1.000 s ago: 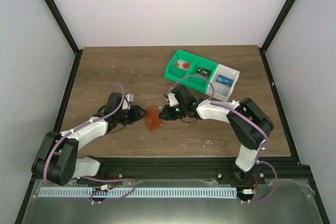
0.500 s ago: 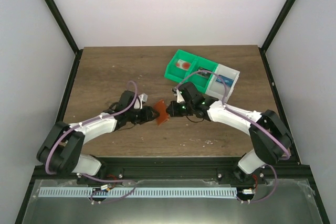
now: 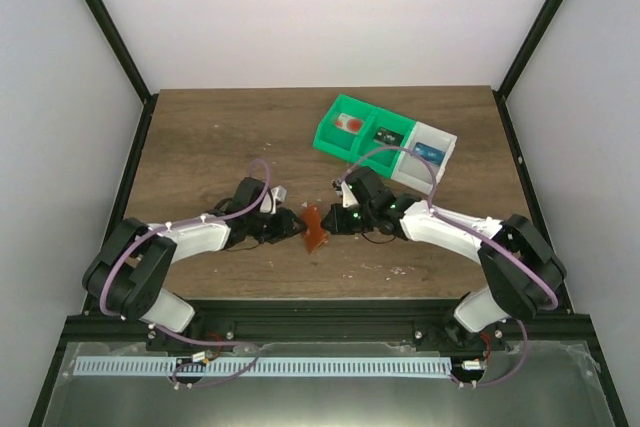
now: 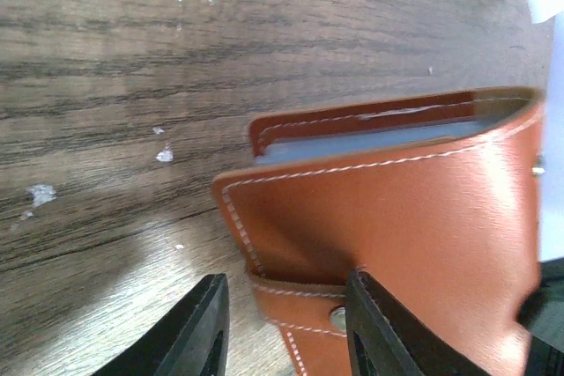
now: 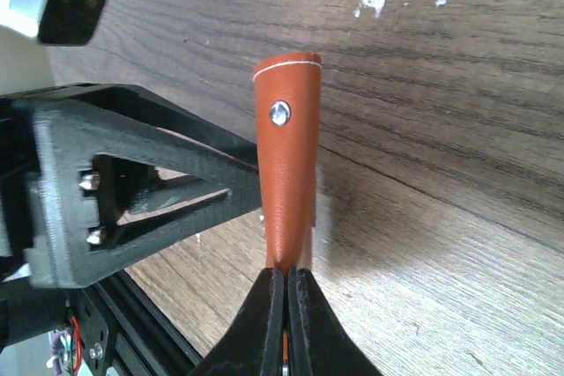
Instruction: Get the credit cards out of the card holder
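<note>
While the right gripper (image 5: 286, 281), jaws closed, pinches the reddish-brown leather card holder (image 5: 286, 165), the left gripper (image 4: 284, 305) straddles its snap tab (image 4: 307, 298), jaws half parted.

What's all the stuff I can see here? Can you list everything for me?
card holder: one, reddish-brown, middle of the table, between the grippers
green tray: one, green, two compartments, back of the table, just right of centre
white tray: one, white, against the green tray's right side
reddish item: one, left green compartment
dark item: one, right green compartment
blue item: one, white tray
table: one, brown wood
left gripper: one, black, open at the card holder
right gripper: one, black, shut on the card holder
</note>
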Robot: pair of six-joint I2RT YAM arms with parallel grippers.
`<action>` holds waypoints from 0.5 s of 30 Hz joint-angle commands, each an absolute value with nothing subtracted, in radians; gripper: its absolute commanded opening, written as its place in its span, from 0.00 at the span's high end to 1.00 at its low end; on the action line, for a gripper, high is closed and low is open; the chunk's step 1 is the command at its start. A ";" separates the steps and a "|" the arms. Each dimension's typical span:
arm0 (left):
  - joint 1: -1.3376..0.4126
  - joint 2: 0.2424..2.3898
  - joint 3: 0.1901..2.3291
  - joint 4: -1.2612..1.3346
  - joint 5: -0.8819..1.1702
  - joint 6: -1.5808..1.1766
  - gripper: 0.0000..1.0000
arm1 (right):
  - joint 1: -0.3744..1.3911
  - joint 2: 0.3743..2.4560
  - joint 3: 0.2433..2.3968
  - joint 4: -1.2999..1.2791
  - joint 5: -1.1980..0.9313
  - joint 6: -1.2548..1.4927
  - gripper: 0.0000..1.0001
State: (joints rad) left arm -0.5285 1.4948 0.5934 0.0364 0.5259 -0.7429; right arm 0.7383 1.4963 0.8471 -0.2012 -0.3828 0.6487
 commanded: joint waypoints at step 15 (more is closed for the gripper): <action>-0.532 1.475 0.594 0.114 0.648 -0.766 0.59 | 0.748 1.462 0.832 -0.158 -0.407 0.661 1.00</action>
State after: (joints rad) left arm -0.5293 1.5196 0.6029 0.0257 0.5911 -0.7254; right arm 0.7383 1.4723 0.8341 -0.1936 -0.3901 0.6525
